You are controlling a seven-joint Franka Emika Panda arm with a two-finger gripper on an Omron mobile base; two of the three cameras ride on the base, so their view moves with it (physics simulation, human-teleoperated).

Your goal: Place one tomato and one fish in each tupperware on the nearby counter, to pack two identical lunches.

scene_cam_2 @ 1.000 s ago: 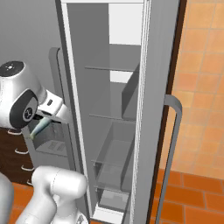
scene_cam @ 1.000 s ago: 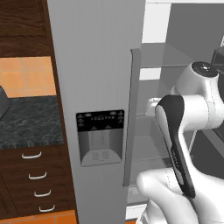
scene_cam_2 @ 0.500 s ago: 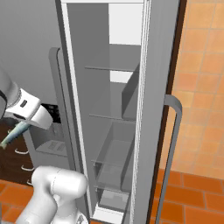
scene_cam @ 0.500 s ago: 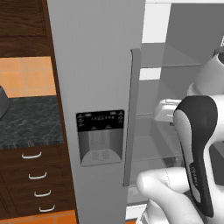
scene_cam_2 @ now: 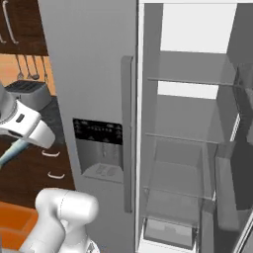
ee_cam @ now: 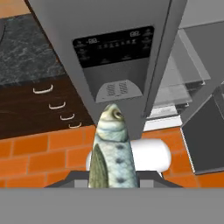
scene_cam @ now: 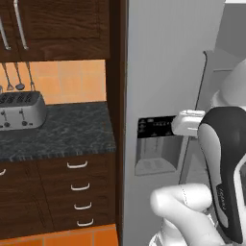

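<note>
A grey-green speckled fish (ee_cam: 111, 148) points head-first away from the hand, and my gripper (scene_cam_2: 21, 142) is shut on it. In the right base view the fish (scene_cam_2: 10, 152) sticks down and to the left out of the hand. The hand (scene_cam: 187, 123) hangs in front of the fridge's dispenser panel (scene_cam: 156, 126). The dark speckled counter (scene_cam: 57, 132) lies to the left of the fridge, over brown drawers (scene_cam: 79, 186). The tupperware and the tomato are out of view.
A silver toaster (scene_cam: 20, 110) stands on the counter at the far left. The grey fridge door (scene_cam_2: 94, 99) with its dispenser is closed; the right compartment (scene_cam_2: 190, 148) stands open, with bare shelves. Orange tiled floor (ee_cam: 39, 153) lies below.
The whole picture has shifted: the base views have turned left, bringing the counter and toaster into sight. The hand has swung left across the fridge front, still holding the fish.
</note>
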